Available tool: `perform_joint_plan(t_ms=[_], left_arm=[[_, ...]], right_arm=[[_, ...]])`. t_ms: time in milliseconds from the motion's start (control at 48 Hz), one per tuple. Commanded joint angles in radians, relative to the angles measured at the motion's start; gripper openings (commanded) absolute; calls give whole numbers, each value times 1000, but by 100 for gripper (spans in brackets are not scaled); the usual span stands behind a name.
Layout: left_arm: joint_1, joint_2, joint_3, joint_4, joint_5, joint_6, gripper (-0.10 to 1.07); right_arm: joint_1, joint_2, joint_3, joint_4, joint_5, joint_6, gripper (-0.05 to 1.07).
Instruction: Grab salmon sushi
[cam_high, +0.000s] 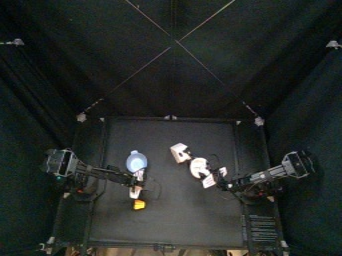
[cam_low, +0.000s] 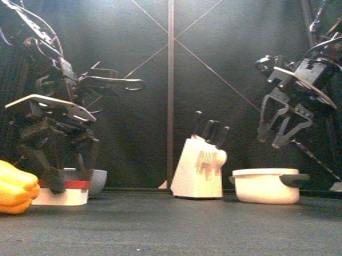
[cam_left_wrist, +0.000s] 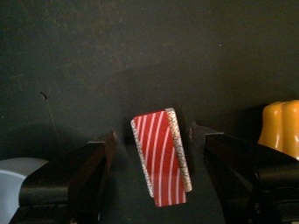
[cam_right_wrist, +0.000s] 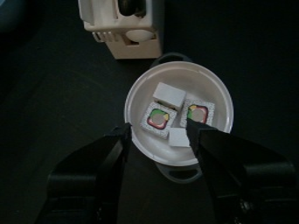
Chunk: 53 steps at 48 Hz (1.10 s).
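Observation:
The salmon sushi is a small red block with white stripes and a white side, lying on the black table. My left gripper is open, one jaw on each side of the sushi. In the front view, the same gripper hangs low at the left over the red and white piece. My right gripper is open and raised above a white pot. The right wrist view shows that pot holding several small white and coloured pieces.
A yellow pepper-like piece sits at the front left beside the sushi. A pale blue bowl lies just behind the left gripper. A white knife block stands mid-table.

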Motion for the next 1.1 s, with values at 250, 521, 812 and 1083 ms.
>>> perform_joint_plan(t_ms=[250, 521, 812, 1083], left_arm=[[9, 12, -23, 2, 26, 2, 98], [11, 18, -28, 9, 34, 2, 92], [9, 5, -43, 15, 52, 3, 70], [-6, -32, -58, 17, 84, 3, 65]], right_arm=[[-2, -8, -18, -3, 0, 3, 87], [-2, -8, -18, -3, 0, 3, 87], [-2, -8, -20, -3, 0, 3, 87], [-2, -8, -20, -3, 0, 3, 87]])
